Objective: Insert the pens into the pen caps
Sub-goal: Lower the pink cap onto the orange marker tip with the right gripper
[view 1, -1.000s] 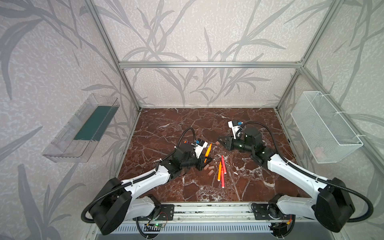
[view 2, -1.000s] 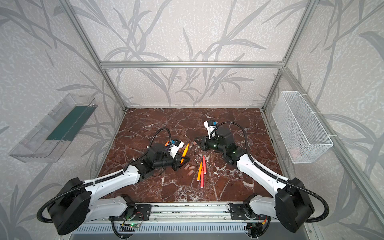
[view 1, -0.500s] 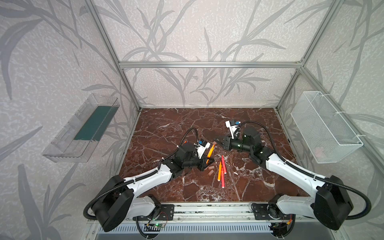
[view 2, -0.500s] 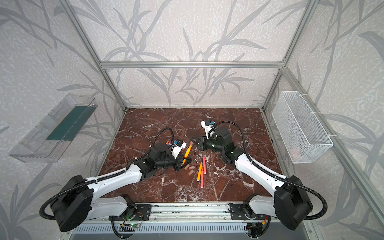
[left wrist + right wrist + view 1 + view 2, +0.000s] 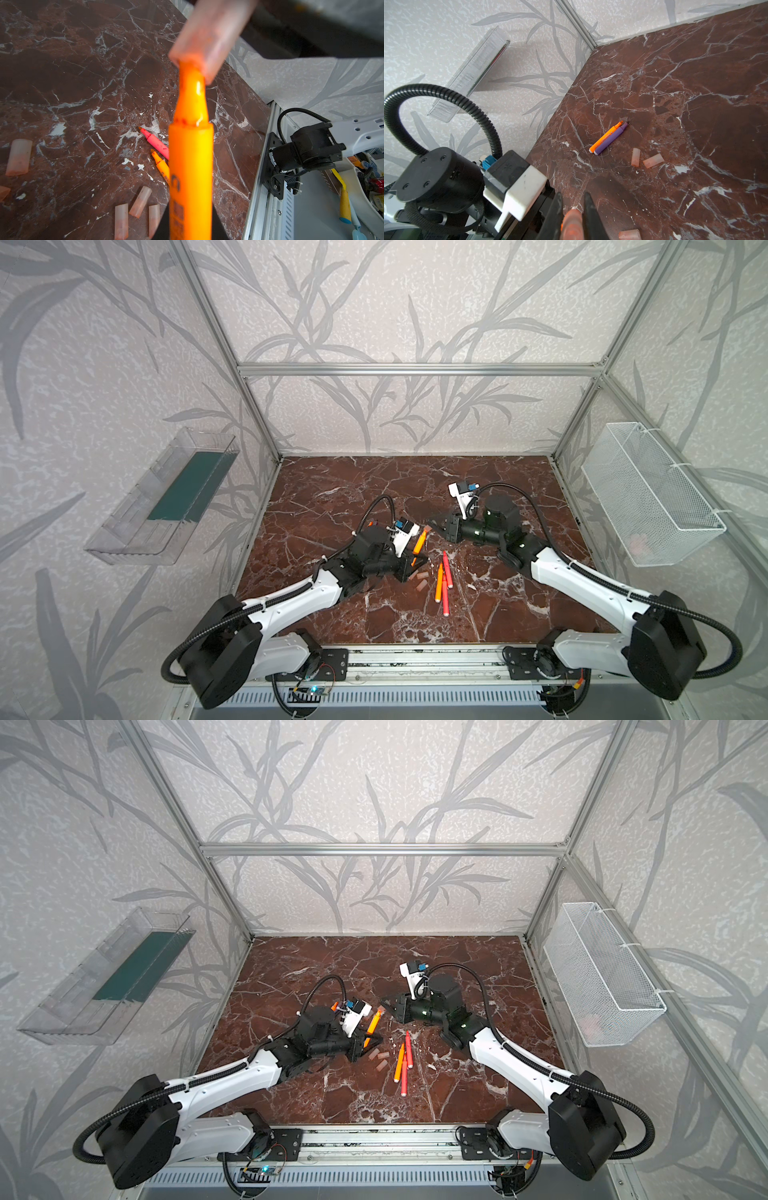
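Orange pen (image 5: 191, 166), gripped in the left jaws, now meets the translucent cap (image 5: 209, 35) pinched by the right jaws. The gap seen a second ago has closed, tip at the cap's mouth above the desk (image 5: 332, 497). Wire basket (image 5: 652, 497) holds perhaps a pinkish object (image 5: 636, 546); clear tray (image 5: 124, 539) holds a green panel (image 5: 187, 489).

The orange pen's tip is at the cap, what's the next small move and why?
Probably turn the right gripper a little so its cap lines up with the orange pen in the left gripper. In the left wrist view the nib sits just at the cap's mouth, near its rim, and the cap leans off the pen's axis; pushing now could jam.
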`<state>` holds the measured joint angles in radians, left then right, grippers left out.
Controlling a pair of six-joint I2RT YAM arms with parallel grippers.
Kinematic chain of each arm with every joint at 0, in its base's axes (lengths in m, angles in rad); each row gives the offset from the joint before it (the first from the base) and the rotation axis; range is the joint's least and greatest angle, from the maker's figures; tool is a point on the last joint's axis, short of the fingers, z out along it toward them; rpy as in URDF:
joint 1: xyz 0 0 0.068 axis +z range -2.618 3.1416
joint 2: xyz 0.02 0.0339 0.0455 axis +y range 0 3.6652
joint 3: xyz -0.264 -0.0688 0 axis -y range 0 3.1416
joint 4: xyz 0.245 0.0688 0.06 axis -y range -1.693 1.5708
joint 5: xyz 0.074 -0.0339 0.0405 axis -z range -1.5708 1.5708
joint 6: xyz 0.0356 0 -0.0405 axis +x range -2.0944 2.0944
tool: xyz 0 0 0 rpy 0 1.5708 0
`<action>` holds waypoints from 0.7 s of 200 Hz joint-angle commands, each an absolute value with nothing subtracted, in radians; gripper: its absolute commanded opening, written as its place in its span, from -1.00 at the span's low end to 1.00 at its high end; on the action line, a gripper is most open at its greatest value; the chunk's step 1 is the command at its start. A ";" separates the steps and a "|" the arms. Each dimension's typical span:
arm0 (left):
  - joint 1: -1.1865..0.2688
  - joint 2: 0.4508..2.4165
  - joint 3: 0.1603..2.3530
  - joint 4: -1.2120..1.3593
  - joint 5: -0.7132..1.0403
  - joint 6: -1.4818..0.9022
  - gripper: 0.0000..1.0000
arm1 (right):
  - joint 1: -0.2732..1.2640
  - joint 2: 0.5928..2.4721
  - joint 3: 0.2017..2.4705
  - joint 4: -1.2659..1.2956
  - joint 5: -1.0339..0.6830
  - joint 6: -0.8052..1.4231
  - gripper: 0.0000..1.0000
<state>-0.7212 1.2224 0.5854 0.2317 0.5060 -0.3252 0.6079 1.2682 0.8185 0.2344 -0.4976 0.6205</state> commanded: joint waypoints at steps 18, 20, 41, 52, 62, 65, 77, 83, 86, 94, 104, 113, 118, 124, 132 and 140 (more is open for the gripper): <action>-0.732 1.199 0.597 0.227 0.488 -0.287 -1.00 | 0.614 1.256 0.834 0.248 -0.551 0.630 -0.95; -0.733 1.201 0.598 0.227 0.487 -0.286 -1.00 | 0.614 1.258 0.835 0.252 -0.555 0.630 -0.95; -0.749 1.195 0.603 0.203 0.460 -0.253 -1.00 | 0.614 1.284 0.856 0.240 -0.599 0.669 -0.95; -0.763 1.189 0.602 0.192 0.433 -0.232 -1.00 | 0.615 1.294 0.873 0.201 -0.601 0.663 -0.95; -0.777 1.185 0.603 0.179 0.408 -0.213 -1.00 | 0.614 1.303 0.895 0.161 -0.605 0.647 -0.95; -0.782 1.183 0.603 0.176 0.401 -0.206 -1.00 | 0.614 1.306 0.903 0.150 -0.608 0.643 -0.95; -0.801 1.173 0.601 0.171 0.375 -0.185 -1.00 | 0.614 1.316 0.922 0.121 -0.622 0.643 -0.94; -0.812 1.168 0.600 0.165 0.356 -0.176 -1.00 | 0.615 1.321 0.930 0.111 -0.630 0.613 -0.94; -0.818 1.166 0.600 0.163 0.346 -0.170 -1.00 | 0.614 1.323 0.933 0.107 -0.635 0.611 -0.93; -0.831 1.159 0.598 0.157 0.317 -0.157 -1.00 | 0.614 1.328 0.939 0.101 -0.644 0.610 -0.92; -0.839 1.148 0.593 0.156 0.288 -0.151 -1.00 | 0.614 1.329 0.939 0.102 -0.654 0.614 -0.92; -0.841 1.138 0.586 0.165 0.267 -0.157 -1.00 | 0.614 1.327 0.937 0.103 -0.659 0.618 -0.91; -0.841 1.131 0.580 0.169 0.254 -0.161 -1.00 | 0.614 1.325 0.932 0.105 -0.661 0.621 -0.91; -0.841 1.120 0.575 0.172 0.233 -0.166 -1.00 | 0.614 1.322 0.926 0.113 -0.666 0.628 -0.91; -0.841 1.108 0.568 0.173 0.214 -0.171 -1.00 | 0.614 1.318 0.911 0.133 -0.671 0.630 -0.91; -0.840 1.095 0.563 0.174 0.197 -0.181 -1.00 | 0.615 1.310 0.895 0.153 -0.673 0.669 -0.91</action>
